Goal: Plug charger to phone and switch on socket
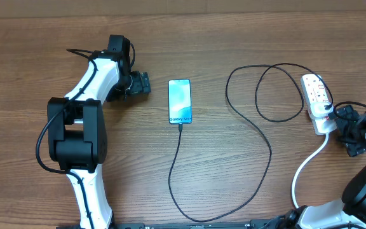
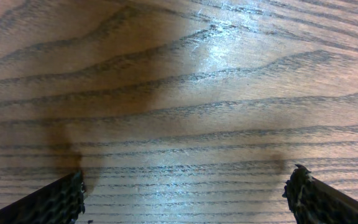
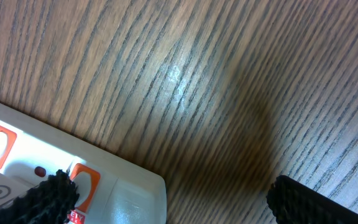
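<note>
The phone [image 1: 179, 101] lies at mid table with its light-blue screen lit. The black charger cable [image 1: 269, 149] runs from the phone's bottom edge, loops wide across the table and reaches the white socket strip [image 1: 318, 100] at the right. My left gripper [image 1: 142, 84] is open and empty, just left of the phone; in the left wrist view [image 2: 185, 193] it shows only bare wood between the fingers. My right gripper [image 1: 345, 130] is open beside the strip's near end. In the right wrist view [image 3: 166, 199] its left finger overlaps an orange switch [image 3: 86, 180] on the strip [image 3: 129, 193].
The strip's thick white cord [image 1: 307, 166] curves down toward the table's front edge, near the right arm. The left arm's base stands at the front left.
</note>
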### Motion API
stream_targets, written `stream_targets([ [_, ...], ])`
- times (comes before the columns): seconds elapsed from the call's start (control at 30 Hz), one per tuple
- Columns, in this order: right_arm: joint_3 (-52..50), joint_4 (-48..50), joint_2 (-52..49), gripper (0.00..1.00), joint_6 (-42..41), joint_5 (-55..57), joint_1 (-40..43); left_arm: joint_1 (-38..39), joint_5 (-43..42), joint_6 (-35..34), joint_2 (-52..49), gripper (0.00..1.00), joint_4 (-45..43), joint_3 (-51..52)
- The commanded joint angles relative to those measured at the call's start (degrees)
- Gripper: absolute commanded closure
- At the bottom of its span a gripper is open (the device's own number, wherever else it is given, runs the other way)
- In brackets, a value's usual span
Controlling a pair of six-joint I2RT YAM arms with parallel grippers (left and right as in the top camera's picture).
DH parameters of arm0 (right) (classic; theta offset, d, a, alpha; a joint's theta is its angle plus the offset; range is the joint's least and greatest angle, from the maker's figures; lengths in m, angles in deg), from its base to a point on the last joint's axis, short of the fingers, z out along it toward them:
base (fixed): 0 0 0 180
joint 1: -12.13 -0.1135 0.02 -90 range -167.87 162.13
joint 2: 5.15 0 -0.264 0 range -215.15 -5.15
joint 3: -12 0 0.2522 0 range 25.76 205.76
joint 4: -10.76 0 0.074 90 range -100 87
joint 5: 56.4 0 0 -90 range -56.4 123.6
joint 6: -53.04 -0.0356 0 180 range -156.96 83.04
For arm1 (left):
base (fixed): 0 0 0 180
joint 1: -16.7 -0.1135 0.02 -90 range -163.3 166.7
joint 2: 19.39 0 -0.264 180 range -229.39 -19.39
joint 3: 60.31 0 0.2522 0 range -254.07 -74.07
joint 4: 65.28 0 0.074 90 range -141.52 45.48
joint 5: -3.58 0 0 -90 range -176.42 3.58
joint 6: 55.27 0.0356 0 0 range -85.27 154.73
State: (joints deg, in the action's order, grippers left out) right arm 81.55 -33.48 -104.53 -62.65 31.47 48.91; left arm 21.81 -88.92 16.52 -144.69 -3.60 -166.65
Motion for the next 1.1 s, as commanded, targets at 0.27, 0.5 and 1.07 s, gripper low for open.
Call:
stream_targets([
  [0.27,-0.31,-1.09,-0.52,0.0,2.01,-1.42,-0.07,-0.59,-0.68,0.22,-4.24,0.0,-0.42,2.36],
  [0.5,-0.31,-2.08,-0.63,0.0,2.03,-1.44,-0.07,-0.59,-0.68,0.22,-4.24,0.0,-0.42,2.36],
  [1.07,-0.31,-4.0,-0.63,0.0,3.72,-2.75,-0.07,-0.59,-0.68,0.22,-4.24,0.0,-0.42,2.36],
])
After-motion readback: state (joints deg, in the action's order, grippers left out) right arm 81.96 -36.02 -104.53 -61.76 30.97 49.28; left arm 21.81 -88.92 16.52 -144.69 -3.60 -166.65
